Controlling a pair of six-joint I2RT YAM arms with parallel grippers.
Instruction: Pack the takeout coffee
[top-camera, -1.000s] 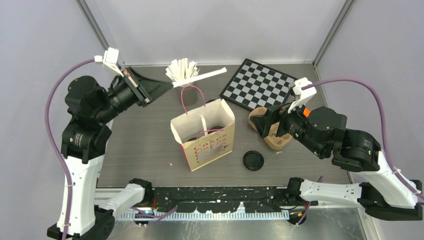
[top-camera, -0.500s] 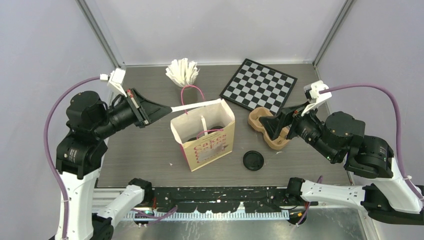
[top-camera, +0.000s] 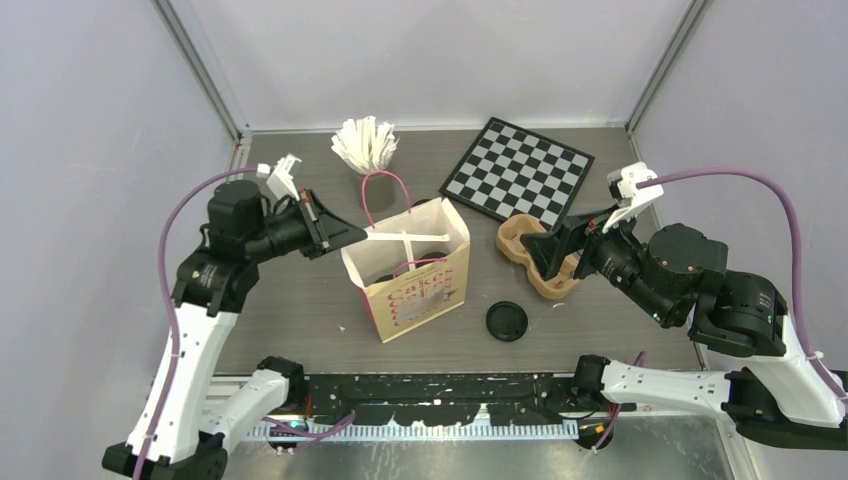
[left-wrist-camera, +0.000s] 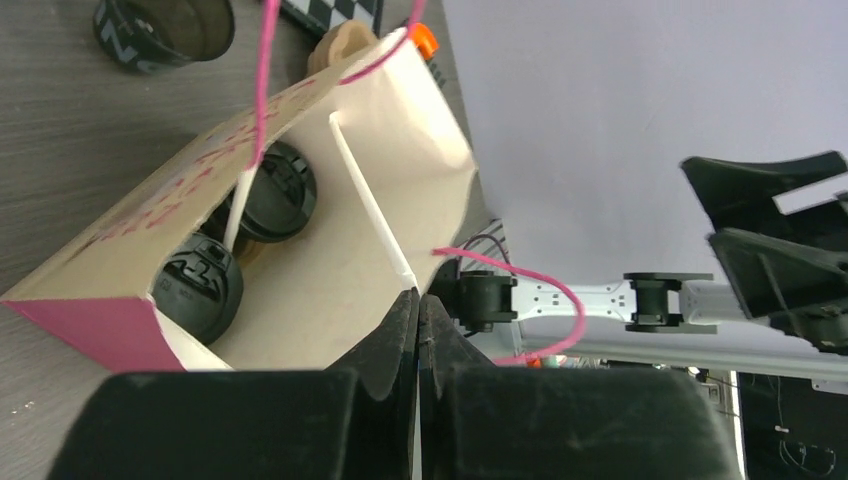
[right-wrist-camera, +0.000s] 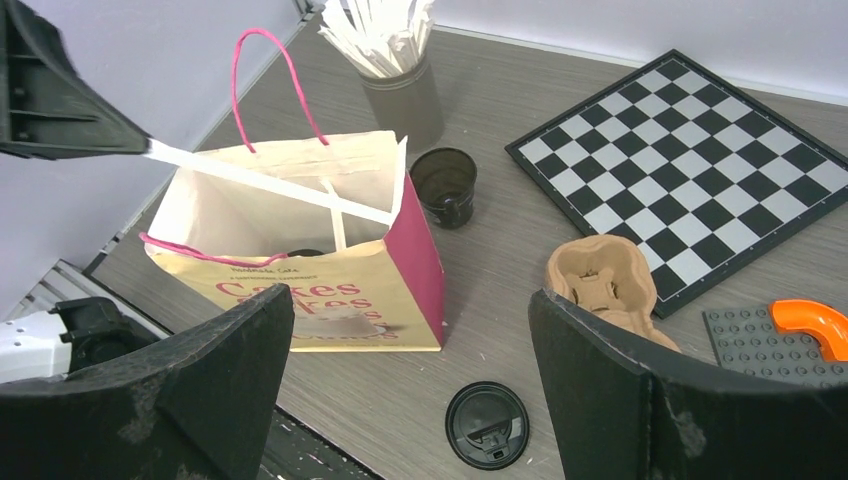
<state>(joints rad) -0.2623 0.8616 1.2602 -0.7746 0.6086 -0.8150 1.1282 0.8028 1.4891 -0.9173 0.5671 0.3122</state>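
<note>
Two black lidded takeout coffee cups (left-wrist-camera: 280, 190) (left-wrist-camera: 200, 285) stand inside the open paper bag (top-camera: 415, 290). One white stirrer stick (top-camera: 407, 248) stands upright in the bag. My left gripper (top-camera: 360, 236) is shut on a second white stirrer stick (top-camera: 410, 236), which reaches across the bag's mouth. In the left wrist view that stick (left-wrist-camera: 365, 205) runs from my shut fingertips (left-wrist-camera: 405, 310) into the bag. An open black cup (right-wrist-camera: 445, 185) without a lid stands behind the bag. A loose black lid (top-camera: 506, 321) lies in front of it. My right gripper (top-camera: 545, 252) hangs open over the brown carrier (top-camera: 520, 235), holding nothing.
A grey cup of white stirrer sticks (top-camera: 364, 147) stands at the back. The chessboard (top-camera: 515, 168) lies at the back right. A grey studded plate with an orange piece (right-wrist-camera: 810, 325) sits to the right of the carrier. The bag's back pink handle sticks up.
My left arm has swung down and forward from the stirrer cup, bringing the held stick to the bag's mouth. The right arm drew back a little, then stayed still.
</note>
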